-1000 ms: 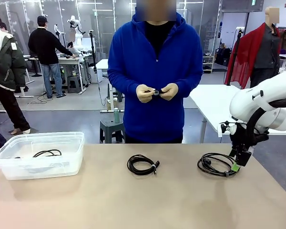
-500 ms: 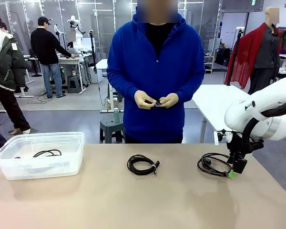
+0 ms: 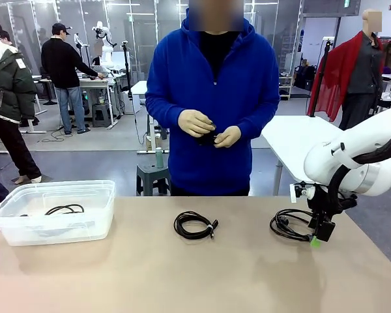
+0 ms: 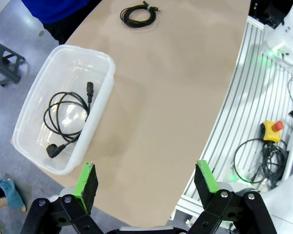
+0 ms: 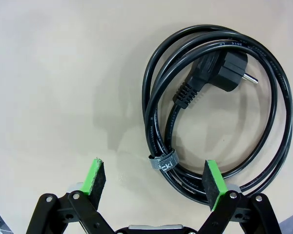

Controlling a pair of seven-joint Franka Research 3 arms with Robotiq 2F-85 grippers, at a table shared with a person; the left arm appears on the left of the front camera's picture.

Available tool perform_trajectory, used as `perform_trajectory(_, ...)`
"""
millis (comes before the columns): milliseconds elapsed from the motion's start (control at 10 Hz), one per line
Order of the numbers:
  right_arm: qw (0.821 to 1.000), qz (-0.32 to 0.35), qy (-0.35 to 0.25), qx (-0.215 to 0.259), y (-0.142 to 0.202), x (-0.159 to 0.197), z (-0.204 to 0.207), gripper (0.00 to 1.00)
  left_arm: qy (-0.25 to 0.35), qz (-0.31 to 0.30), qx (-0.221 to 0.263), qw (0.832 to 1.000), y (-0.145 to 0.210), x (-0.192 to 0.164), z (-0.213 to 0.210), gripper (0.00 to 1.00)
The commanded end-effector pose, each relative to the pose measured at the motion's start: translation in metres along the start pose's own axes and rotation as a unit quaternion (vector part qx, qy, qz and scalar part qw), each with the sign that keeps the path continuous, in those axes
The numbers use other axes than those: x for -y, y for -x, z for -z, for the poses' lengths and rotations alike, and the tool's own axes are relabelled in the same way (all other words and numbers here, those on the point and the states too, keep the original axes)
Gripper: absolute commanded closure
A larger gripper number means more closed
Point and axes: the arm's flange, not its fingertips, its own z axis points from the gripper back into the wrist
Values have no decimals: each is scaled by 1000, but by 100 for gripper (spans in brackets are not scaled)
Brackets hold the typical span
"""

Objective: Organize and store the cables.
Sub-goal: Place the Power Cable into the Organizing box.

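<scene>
- My right gripper (image 3: 318,236) — black, with green pads — hangs low over the right end of the smooth tan counter (image 3: 182,280). Its jaws are spread wide and it has hold of nothing.
- Right under it lies a thick black cable wound in a round coil (image 5: 151,112), flat on the counter.
- A grey strap (image 5: 162,163) ties the loops of that coil together. In the right wrist view the strap sits between the two green pads (image 5: 96,178), and one pad is over the edge of the coil. I cannot tell if the pad touches it.
- A chunky black plug (image 5: 229,66) with metal pins rests inside the ring of the thick coil.
- A thin black cable in a small round coil (image 3: 180,226) lies near the middle of the counter, well apart from the thick one.
- A clear plastic bin (image 4: 101,105) stands on the left end of the counter. A loose black cable (image 4: 90,90) with a plug at each end lies on its floor.
- My left gripper (image 4: 145,175) hangs high above the near left side of the counter, close to the bin — wide open too, and empty.
- A person in a blue hooded top stands at the far side. Both hands (image 3: 195,122) are up in front of the belly, holding something small and dark. I cannot tell what it is.
</scene>
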Motion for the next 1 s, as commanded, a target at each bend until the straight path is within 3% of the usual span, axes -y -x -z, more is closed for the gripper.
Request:
perform_trajectory(0, 1000, 9, 6, -5, 0, 1, 4, 0, -2, -5, -3, 1000, -4, 0, -3, 0)
perform_trajectory(400, 1000, -13, 21, 18, 2, -2, 3, 0, -2, -5, -3, 1000, -4, 0, -3, 0)
perform_trajectory(900, 991, -126, 35, 22, -2, -9, 5, 0, -2, -5, -3, 1000, -4, 0, -3, 0)
